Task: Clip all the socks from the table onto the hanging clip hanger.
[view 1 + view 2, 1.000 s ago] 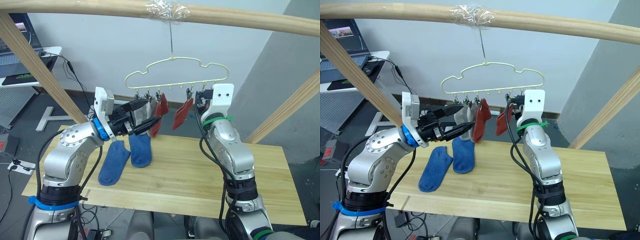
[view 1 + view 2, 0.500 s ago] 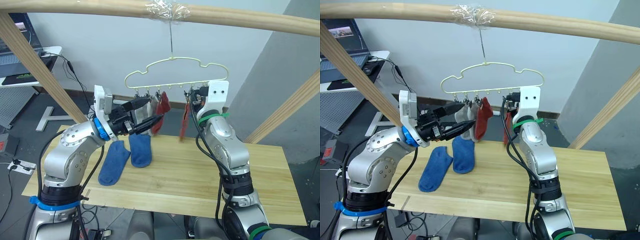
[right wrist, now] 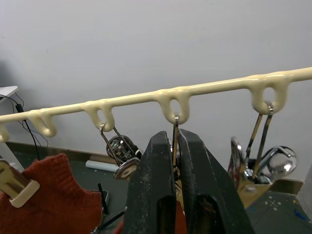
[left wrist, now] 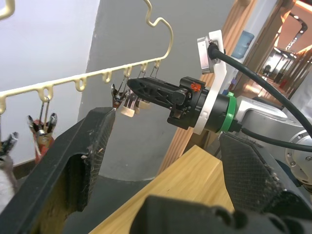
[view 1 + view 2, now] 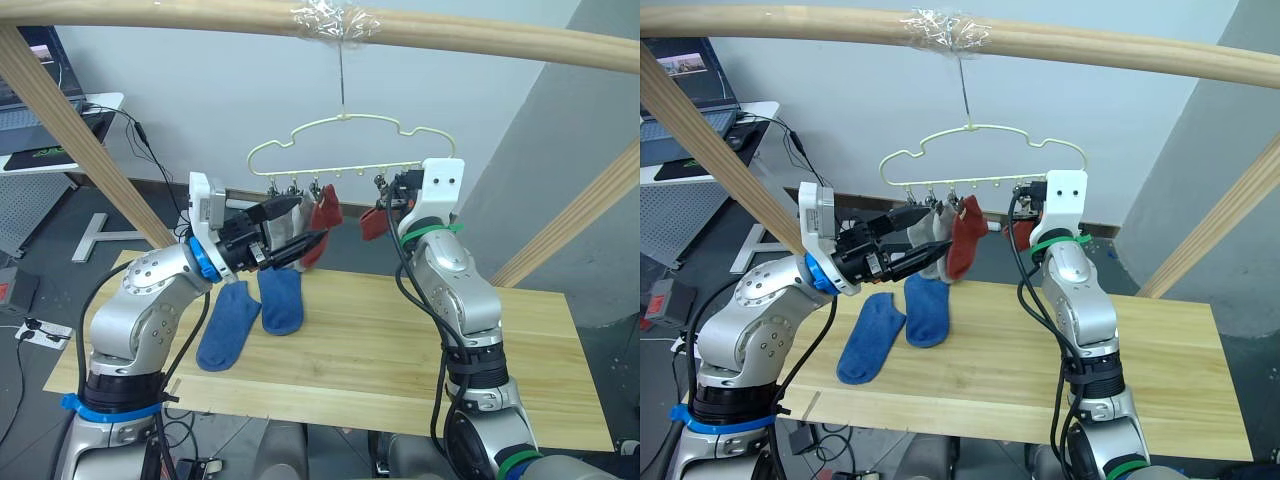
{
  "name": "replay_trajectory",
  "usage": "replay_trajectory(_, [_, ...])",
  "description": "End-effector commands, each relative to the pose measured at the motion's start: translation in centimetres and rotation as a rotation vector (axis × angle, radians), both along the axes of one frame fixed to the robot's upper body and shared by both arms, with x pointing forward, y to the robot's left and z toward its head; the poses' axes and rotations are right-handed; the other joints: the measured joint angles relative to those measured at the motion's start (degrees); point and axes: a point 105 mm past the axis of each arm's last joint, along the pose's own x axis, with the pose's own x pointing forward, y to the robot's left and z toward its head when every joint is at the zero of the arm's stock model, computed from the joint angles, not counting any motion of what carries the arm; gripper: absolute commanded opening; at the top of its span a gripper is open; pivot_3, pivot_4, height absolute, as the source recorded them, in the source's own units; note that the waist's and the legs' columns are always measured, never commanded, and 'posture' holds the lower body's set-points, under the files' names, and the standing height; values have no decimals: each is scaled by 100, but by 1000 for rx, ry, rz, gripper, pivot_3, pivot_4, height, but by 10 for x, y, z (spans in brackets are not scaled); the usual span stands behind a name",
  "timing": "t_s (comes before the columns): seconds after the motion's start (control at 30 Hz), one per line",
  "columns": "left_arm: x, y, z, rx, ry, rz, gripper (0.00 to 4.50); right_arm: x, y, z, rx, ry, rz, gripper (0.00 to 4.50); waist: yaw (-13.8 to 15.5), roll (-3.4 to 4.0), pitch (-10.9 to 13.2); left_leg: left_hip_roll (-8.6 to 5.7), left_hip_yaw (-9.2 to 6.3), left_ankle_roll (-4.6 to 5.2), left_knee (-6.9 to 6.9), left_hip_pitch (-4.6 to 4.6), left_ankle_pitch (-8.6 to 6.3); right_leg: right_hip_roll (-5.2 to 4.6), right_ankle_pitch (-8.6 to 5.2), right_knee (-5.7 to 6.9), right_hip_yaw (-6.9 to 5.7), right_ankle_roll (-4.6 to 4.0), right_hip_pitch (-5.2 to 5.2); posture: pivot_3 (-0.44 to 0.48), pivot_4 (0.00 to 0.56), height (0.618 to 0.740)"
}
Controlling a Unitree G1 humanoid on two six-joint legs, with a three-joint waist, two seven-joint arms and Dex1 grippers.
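Note:
The clip hanger [image 5: 340,170] hangs by its hook from the top pole. Light grey socks [image 5: 925,232] and a rust-red sock [image 5: 322,213] hang clipped at its left side. My right gripper [image 5: 388,200] is shut on one of the clips [image 3: 174,141]. A second rust-red sock [image 5: 372,222] bunches just below it. My left gripper [image 5: 308,222] stands open in front of the clipped socks, nothing between its fingers. Two blue socks [image 5: 225,325] [image 5: 282,300] lie flat on the table [image 5: 400,350] under the left arm.
A round wooden pole [image 5: 200,15] runs across the top, with slanted poles at left [image 5: 70,130] and right [image 5: 580,220]. A desk with a laptop [image 5: 40,140] stands behind at the far left. Bare clips [image 3: 122,151] hang beside the gripped one.
The second rust-red sock hung straight down a second ago, swung, and is now drawn up short beside my right gripper, which shifted slightly. The left arm has barely moved.

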Motion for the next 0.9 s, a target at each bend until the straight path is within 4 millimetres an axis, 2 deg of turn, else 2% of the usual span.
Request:
replay_trajectory(0.03, [-3,4,-25,121,3,34,3913,-6,-2,9,-15,4,96,22,-1,0,0,0,3,0,0,3,0,0,0,0,4,0,1,246,209,740])
replay_trajectory(0.1, [4,17,-52,203,40,124,3913,-9,-5,6,-25,53,162,22,2,2,2,-1,6,1,-1,3,0,0,0,-2,9,0,0,228,216,740])
replay_trajectory(0.17, [11,31,-77,257,90,212,4264,-13,-8,8,-21,83,204,0,5,2,2,0,5,1,-1,4,0,0,-1,-3,6,-1,0,216,221,740])
replay_trajectory(0.2, [12,34,-84,272,100,233,4454,-14,-9,8,-19,92,213,0,2,3,2,1,4,1,-1,5,-1,0,-1,-2,4,-2,0,216,221,740])
replay_trajectory(0.27, [16,42,-101,307,134,285,4481,-17,-10,9,-11,124,243,0,1,4,3,2,2,1,-1,5,-1,2,-1,-1,1,-2,0,207,228,740])
replay_trajectory(0.37, [34,49,-129,413,124,368,4481,-22,-13,7,-5,173,286,0,22,9,6,0,4,2,-1,5,-1,1,-1,-2,3,-1,1,208,230,740])
replay_trajectory(0.6, [60,40,-171,533,185,389,4481,-25,-16,3,-6,223,311,0,18,8,6,-2,2,3,-1,3,-1,2,-1,-5,0,-1,2,206,227,740])
replay_trajectory(0.7, [68,37,-183,580,198,405,4481,-24,-16,6,3,221,305,0,17,7,6,-2,3,3,-1,2,-1,3,-1,-5,3,-1,2,198,224,740])
replay_trajectory(0.9, [70,45,-208,711,240,446,4481,-25,-22,7,7,223,278,0,5,7,5,-2,2,4,-2,1,-1,3,-1,-6,3,-1,1,168,216,740])
